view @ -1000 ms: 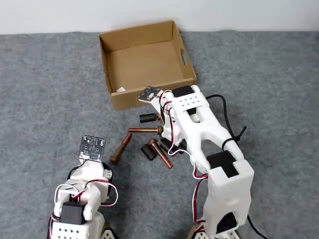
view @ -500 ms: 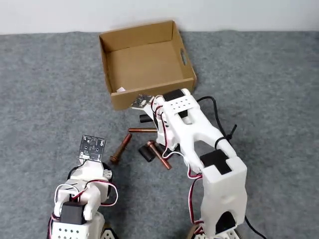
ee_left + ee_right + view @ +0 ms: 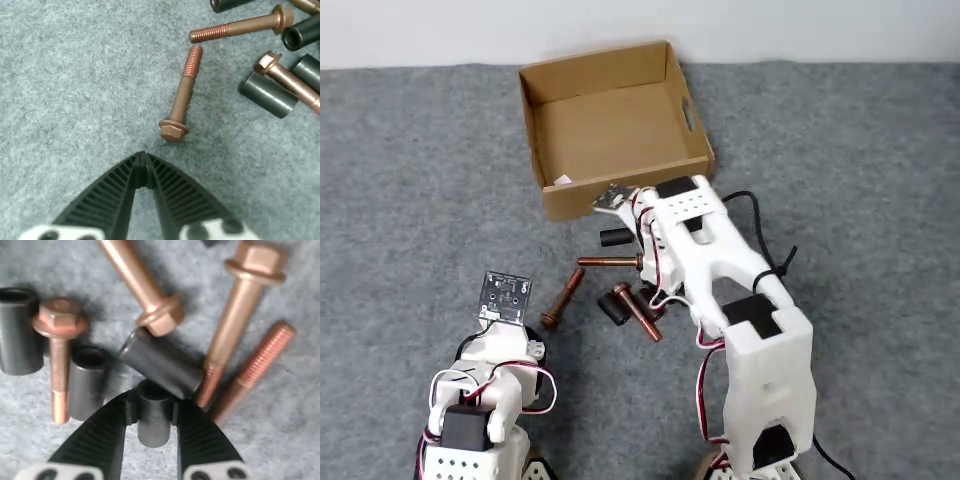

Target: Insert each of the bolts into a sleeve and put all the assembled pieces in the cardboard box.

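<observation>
Several copper bolts and black sleeves lie in a pile on the grey mat in front of the cardboard box. My right gripper is down in that pile, shut on an upright black sleeve. Another sleeve lies just beyond it, touching a bolt head. My right arm hangs over the pile. One bolt lies just ahead of my left gripper, which is shut and holds nothing. My left arm sits at the near left.
Inside the box there is only a small white scrap. More bolts and sleeves lie between the box front and the right arm. Bare grey mat stretches to the far left and far right.
My right arm has swung slightly left and settled down onto the pile. My left arm has not moved, and the loose bolts lie as before.
</observation>
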